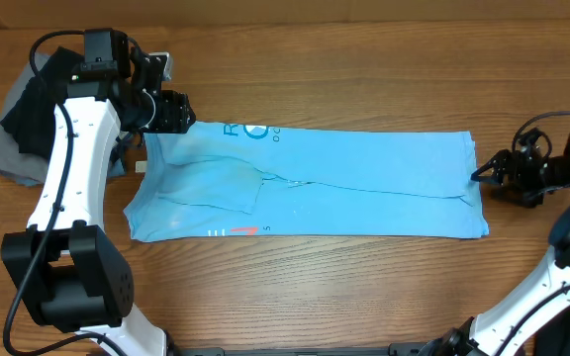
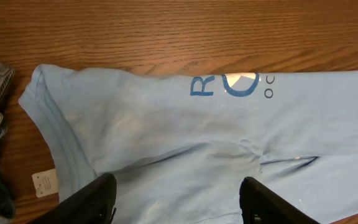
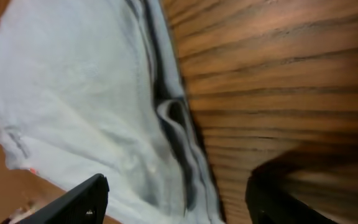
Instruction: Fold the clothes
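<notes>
Closest to lens in left wrist view: left gripper (image 2: 179, 202), dark fingers (image 2: 86, 200) standing wide apart, clamping nothing, hanging well above light blue T-shirt (image 2: 166, 137). From overhead, placed at upper left corner of this shirt. Lies flat along wooden table (image 1: 364, 59), folded lengthwise into one long band, with sleeve (image 1: 216, 186) turned inward over body. Dark blue printed letters (image 2: 224, 86) near upper edge; small white tag (image 2: 44, 184) on bare wood just beside left edge of cloth. Heap of black and grey garments (image 1: 23, 119) at far left of table, partly hidden under left arm; cannot tell whether touching shirt. At opposite end, right gripper (image 3: 176, 199), fingers also apart and holding nothing, low over right edge of shirt, where cloth meets wood.
</notes>
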Controlling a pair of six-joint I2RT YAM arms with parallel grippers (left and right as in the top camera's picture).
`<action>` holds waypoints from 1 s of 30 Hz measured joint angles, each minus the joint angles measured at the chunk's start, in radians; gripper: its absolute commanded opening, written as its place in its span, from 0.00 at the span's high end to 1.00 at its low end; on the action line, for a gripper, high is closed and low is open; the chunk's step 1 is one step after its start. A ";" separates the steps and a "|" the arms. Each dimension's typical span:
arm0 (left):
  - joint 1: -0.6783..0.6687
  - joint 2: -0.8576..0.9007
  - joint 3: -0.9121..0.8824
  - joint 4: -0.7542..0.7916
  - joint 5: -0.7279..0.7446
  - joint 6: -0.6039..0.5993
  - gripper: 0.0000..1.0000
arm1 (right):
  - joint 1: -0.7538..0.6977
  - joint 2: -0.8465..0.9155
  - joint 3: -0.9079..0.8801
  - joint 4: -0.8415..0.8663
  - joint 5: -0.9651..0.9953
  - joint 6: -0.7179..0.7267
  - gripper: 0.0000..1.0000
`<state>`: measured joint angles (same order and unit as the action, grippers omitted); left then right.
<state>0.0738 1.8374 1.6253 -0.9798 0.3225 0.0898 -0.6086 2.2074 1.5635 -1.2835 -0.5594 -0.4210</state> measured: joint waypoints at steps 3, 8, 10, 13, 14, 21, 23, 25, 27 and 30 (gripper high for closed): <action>0.000 0.000 0.000 0.000 0.000 0.000 0.33 | 0.000 0.022 0.008 -0.027 -0.034 -0.027 0.31; 0.000 0.000 0.000 0.000 0.000 0.000 0.33 | 0.002 0.068 0.021 -0.062 -0.117 -0.056 0.33; 0.000 0.000 0.000 0.000 0.000 0.000 0.34 | 0.002 0.072 0.021 -0.063 -0.132 -0.059 0.34; 0.000 0.000 0.000 0.000 0.000 0.000 0.34 | 0.005 0.077 0.021 -0.058 -0.147 -0.060 0.37; 0.000 0.000 0.000 0.000 0.000 0.000 0.34 | 0.007 0.077 0.021 -0.053 -0.150 -0.060 0.37; 0.000 0.000 0.000 0.000 0.000 0.000 0.34 | 0.014 0.082 0.034 -0.037 -0.135 -0.019 0.42; 0.000 0.000 0.000 -0.001 0.000 0.000 0.34 | 0.012 0.088 0.054 -0.032 -0.130 -0.007 0.42; 0.000 0.000 0.000 -0.001 0.000 0.000 0.33 | 0.006 0.090 0.068 -0.016 -0.129 0.000 0.42; 0.000 0.000 0.000 -0.002 0.000 0.000 0.32 | 0.000 0.090 0.077 0.009 -0.125 0.003 0.43; 0.000 0.000 0.000 -0.002 0.000 0.000 0.31 | -0.007 0.090 0.084 0.043 -0.125 0.006 0.42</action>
<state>0.0738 1.8374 1.6253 -0.9813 0.3225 0.0902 -0.6155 2.2978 1.6470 -1.2400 -0.6846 -0.4149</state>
